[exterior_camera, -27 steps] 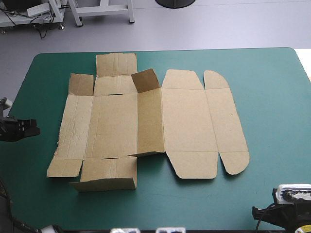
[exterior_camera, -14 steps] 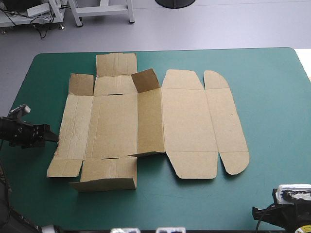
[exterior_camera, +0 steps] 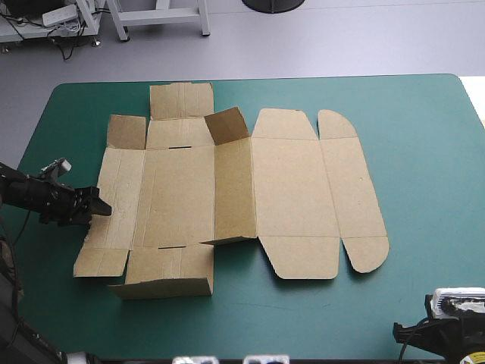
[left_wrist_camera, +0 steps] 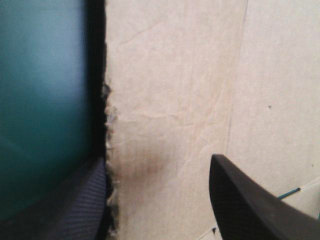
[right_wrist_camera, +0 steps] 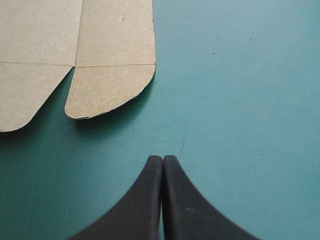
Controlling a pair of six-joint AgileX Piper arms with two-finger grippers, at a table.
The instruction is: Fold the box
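Box of brown cut board [exterior_camera: 295,189] lies unfolded on the teal-green table cover [exterior_camera: 432,152], left of centre, with nearly all panels flat; one small square flap [exterior_camera: 226,125] at the far side stands raised. The left gripper [left_wrist_camera: 159,160] has its black fingers apart, straddling the sheet's ragged left edge [left_wrist_camera: 107,120], one finger over the cover and one over the board. The right gripper [right_wrist_camera: 162,162] has its fingers together in a pointed arch over bare cover, near the rounded near-right flap [right_wrist_camera: 107,92] but apart from it.
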